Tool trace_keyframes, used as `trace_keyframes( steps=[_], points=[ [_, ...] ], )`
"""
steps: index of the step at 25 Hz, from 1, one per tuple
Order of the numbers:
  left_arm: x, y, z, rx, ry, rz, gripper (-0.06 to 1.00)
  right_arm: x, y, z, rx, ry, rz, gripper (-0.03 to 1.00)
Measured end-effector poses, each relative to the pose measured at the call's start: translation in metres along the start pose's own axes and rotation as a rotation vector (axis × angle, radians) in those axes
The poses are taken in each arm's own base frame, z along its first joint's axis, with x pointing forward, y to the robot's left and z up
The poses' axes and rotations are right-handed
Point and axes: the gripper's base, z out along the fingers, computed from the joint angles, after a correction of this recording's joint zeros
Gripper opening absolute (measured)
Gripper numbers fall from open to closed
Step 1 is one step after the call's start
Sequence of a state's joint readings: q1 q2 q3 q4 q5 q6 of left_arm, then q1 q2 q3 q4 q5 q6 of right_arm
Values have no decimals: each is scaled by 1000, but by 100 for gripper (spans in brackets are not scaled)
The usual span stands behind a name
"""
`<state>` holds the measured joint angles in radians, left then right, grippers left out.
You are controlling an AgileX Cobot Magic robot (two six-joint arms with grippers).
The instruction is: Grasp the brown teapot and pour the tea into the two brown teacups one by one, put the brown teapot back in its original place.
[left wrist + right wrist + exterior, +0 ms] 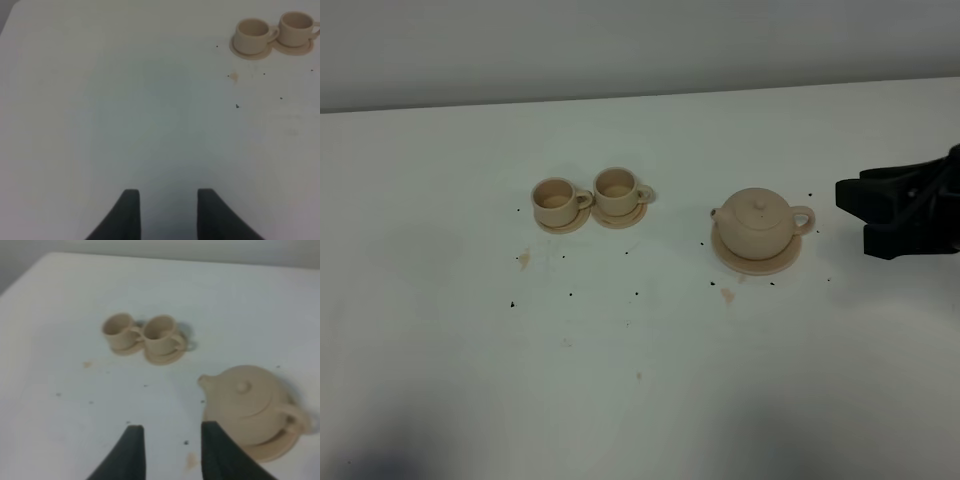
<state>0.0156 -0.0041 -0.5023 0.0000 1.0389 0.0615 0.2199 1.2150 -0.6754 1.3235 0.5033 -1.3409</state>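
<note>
The brown teapot stands upright on its flat round plate, handle toward the right edge. Left of it the two brown teacups sit side by side on small saucers; they also show in the wrist views. My right gripper hovers just right of the teapot's handle, open and holding nothing. My left gripper is open over bare table, far from the cups and out of the high view.
The white table carries scattered dark specks and a few brownish stains. A pale wall runs along the table's far edge.
</note>
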Motion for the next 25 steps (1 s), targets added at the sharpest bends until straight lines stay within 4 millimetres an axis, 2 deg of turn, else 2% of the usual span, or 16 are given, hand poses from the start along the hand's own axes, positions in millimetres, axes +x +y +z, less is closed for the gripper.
trace_keyframes(
  steps=[7,17,21,25],
  points=[
    [0,0,0,0,0,0,33,-13,-30,47,7,151,-323,30],
    [0,0,0,0,0,0,33,-13,-68,104,-8,305,-774,30],
    [0,0,0,0,0,0,33,-20,-82,120,-13,372,-909,30],
    [0,0,0,0,0,0,33,-33,-89,129,-101,480,-930,30]
  ],
)
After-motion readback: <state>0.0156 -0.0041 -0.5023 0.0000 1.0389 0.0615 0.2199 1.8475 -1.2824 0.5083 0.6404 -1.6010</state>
